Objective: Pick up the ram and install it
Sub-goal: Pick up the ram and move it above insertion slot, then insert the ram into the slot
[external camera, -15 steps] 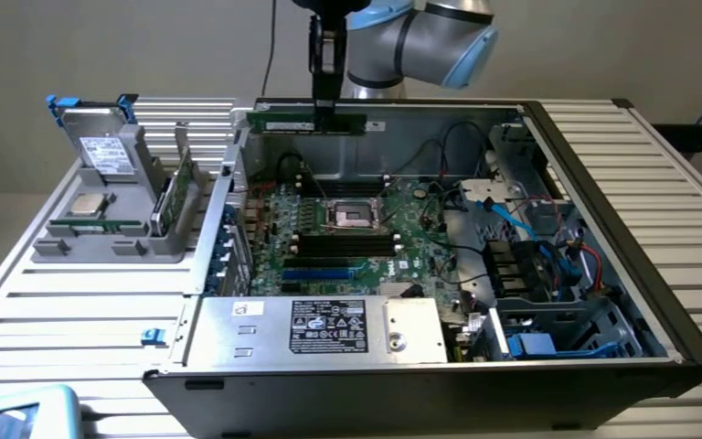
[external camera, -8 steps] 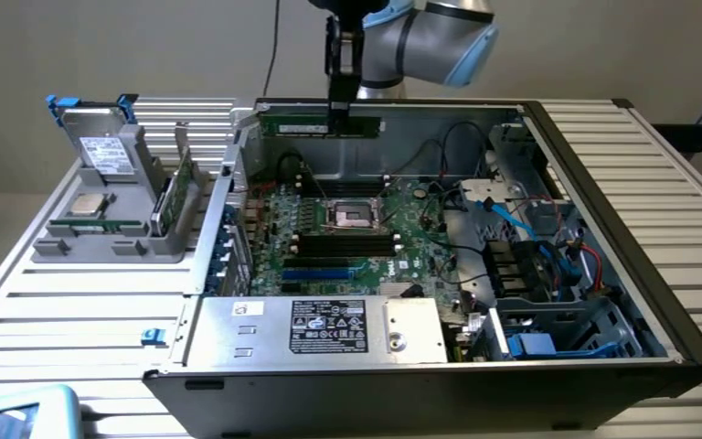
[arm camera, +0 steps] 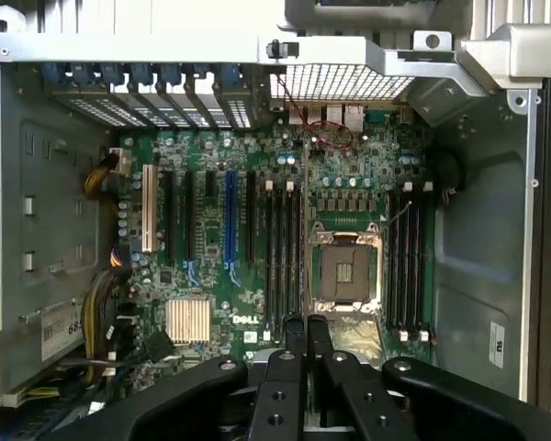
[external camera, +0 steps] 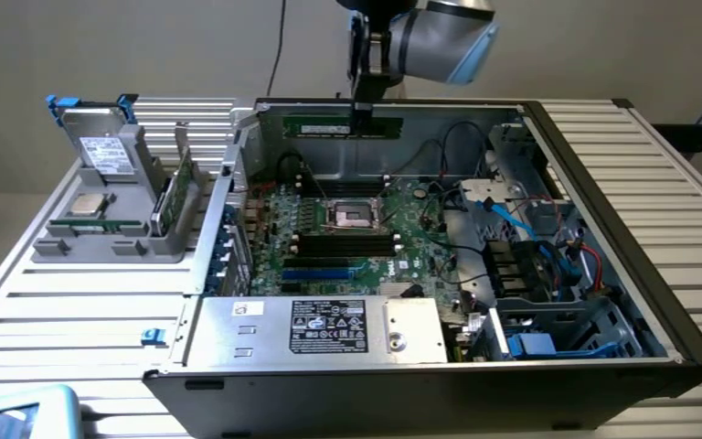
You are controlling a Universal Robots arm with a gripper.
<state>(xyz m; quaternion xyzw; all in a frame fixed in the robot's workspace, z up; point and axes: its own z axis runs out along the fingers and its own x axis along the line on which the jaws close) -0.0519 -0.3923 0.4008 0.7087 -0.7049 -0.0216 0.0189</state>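
- The gripper [external camera: 361,115] hangs from the arm over the far side of the open computer case [external camera: 595,229], its fingers clamped on the ram [external camera: 321,127].
- The ram, a narrow green stick with a pale label, is held level and lengthwise along the case's far wall, in the air above the board and clear of it.
- In the wrist view the two black fingers [arm camera: 294,335] stand pressed close together; the stick between them cannot be made out there.
- The motherboard [external camera: 326,265] lies flat on the case floor, with the CPU socket [external camera: 354,214] near its middle.
- Long black memory slots [arm camera: 280,253] run on both sides of the socket, well below the gripper.
- A grey power supply box [external camera: 266,334] with a black label sits along the case's near edge.
- On the slatted table [external camera: 70,311], just beside the case toward the exterior view's left, a grey holder [external camera: 107,240] carries other parts.
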